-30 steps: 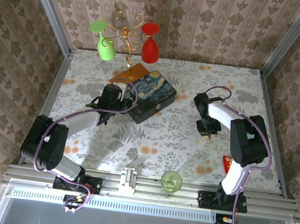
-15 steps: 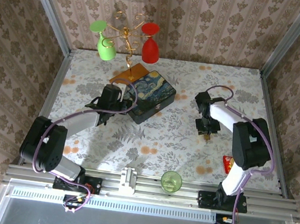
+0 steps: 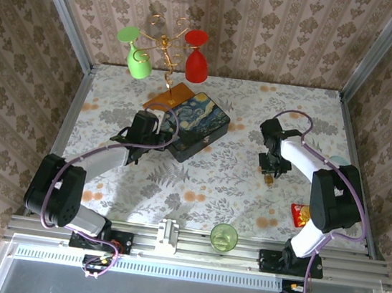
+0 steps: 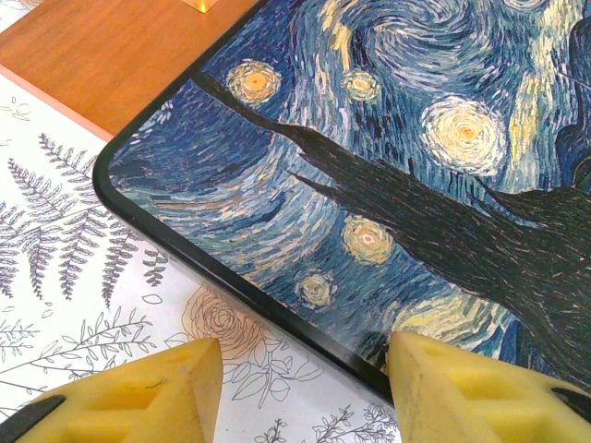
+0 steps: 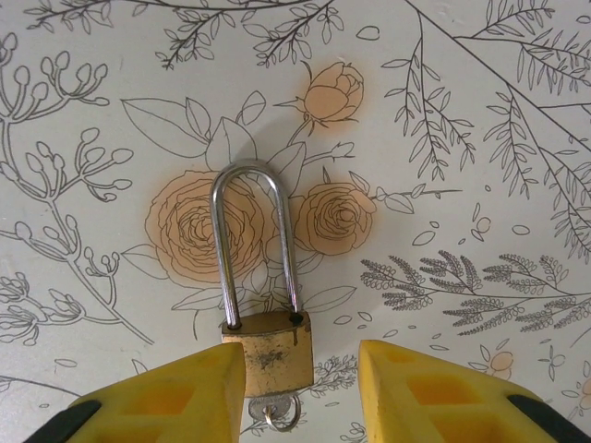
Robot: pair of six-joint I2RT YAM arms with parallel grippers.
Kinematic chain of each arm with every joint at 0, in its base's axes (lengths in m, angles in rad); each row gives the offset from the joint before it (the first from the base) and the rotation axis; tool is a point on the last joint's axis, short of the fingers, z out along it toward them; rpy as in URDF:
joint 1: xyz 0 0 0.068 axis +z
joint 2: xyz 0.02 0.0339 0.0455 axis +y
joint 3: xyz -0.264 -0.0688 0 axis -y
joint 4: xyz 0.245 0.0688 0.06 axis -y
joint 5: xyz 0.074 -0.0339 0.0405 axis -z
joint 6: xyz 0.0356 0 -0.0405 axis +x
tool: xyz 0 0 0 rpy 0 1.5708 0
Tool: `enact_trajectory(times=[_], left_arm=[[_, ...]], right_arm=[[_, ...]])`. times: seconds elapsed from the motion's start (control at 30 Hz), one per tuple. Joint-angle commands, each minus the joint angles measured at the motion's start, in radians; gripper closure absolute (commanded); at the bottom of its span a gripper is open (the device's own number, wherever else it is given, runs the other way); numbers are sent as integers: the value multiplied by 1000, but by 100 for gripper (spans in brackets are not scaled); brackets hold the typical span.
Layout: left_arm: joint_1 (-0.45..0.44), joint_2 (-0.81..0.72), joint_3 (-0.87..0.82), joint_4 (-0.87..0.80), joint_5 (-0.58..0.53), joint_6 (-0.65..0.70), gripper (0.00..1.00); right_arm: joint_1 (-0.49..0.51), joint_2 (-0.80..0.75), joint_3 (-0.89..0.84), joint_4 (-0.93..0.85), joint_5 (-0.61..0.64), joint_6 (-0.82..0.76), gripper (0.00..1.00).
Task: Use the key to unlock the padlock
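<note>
R gripper point(image 5: 300, 358) was seen open, jaws set either side of the padlock point(image 5: 270, 354) body, w/ no contact visible. The padlock lay flat on the floral table point(image 5: 480, 138), shackle point(image 5: 254, 240) shut & pointing away. A small ring point(image 5: 277, 417) showed at its keyhole end; key prob. seated there, not clearly made out. L gripper point(image 4: 303, 362) was open & empty at the starry box point(image 4: 397, 166) corner. Step judged: lock body just let go, R gripper lifting away. Next: R arm drawn back, the padlock left on the table.
</note>
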Motion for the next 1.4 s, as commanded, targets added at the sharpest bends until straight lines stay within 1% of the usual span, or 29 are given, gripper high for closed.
enact_trajectory(times=[0.0,0.1,0.13,0.2,0.27,0.33,0.4,0.5,0.53,0.57,0.6,0.63,0.7,0.77,0.83,0.87,0.9,0.97,1.0,1.03,1.1,1.17,1.2,1.23,1.27,1.33,1.37], left_arm=[[-8,-41,-10,-75,17,-12,49],[-9,-81,2,-93,2,-17,42],[-6,-89,10,-102,-8,-18,40],[0,-100,28,-118,-16,-12,38],[9,-120,44,-131,-26,-1,37],[23,-140,76,-165,-31,-2,37],[28,-164,94,-199,-22,-31,37],[-9,-228,42,-177,5,-91,35],[-52,-243,27,-177,-6,-99,34],[-77,-246,23,-194,-23,-98,31],[-105,-240,22,-222,-43,-99,17],[-134,-233,15,-235,-75,-103,5],[-193,-216,1,-232,-127,-115,3],[-256,-241,-12,-227,-204,-139,2],[-313,-328,-72,-165,-318,-120,0],[-312,-366,-104,-144,-348,-117,0],[-284,-402,-130,-136,-364,-114,0],[-180,-457,-161,-121,-321,-69,0],[-126,-477,-181,-92,-305,-15,0],[-89,-492,-194,-69,-318,29,0],[-45,-509,-194,-60,-364,89,0],[-28,-516,-194,-53,-438,148,0],[-24,-509,-216,-12,-492,178,0],[12,-497,-252,60,-521,213,0],[38,-479,-279,125,-525,240,0],[97,-418,-353,298,-496,316,0],[127,-380,-370,347,-485,325,0]], right_arm=[[-8,-41,-21,41,-10,21,61],[-23,-100,-41,103,-53,32,59],[-26,-126,-50,128,-59,33,57],[-28,-168,-52,150,-62,37,55],[-30,-211,-53,172,-64,34,51],[-32,-249,-54,196,-62,24,49],[-36,-268,-50,204,-67,24,49],[-39,-287,-57,216,-84,32,48],[-43,-329,-67,224,-94,37,47],[-47,-347,-79,232,-107,43,38],[-56,-367,-92,241,-123,50,21],[-62,-386,-104,245,-136,56,1],[-75,-423,-132,246,-155,61,0],[-79,-476,-166,286,-133,73,0],[-83,-562,-244,358,-79,62,0],[-91,-596,-282,403,-61,48,0],[-105,-635,-327,464,-39,35,0],[-143,-686,-394,559,5,27,0],[-163,-707,-415,597,23,33,0],[-183,-721,-439,639,23,38,0],[-211,-729,-485,742,-11,36,0],[-228,-711,-521,821,-35,6,0],[-230,-698,-541,864,-30,-29,0],[-230,-690,-568,920,-19,-60,0],[-232,-683,-602,984,-12,-83,0],[-245,-660,-682,1161,-24,-113,0],[-250,-647,-707,1225,-28,-112,0]])
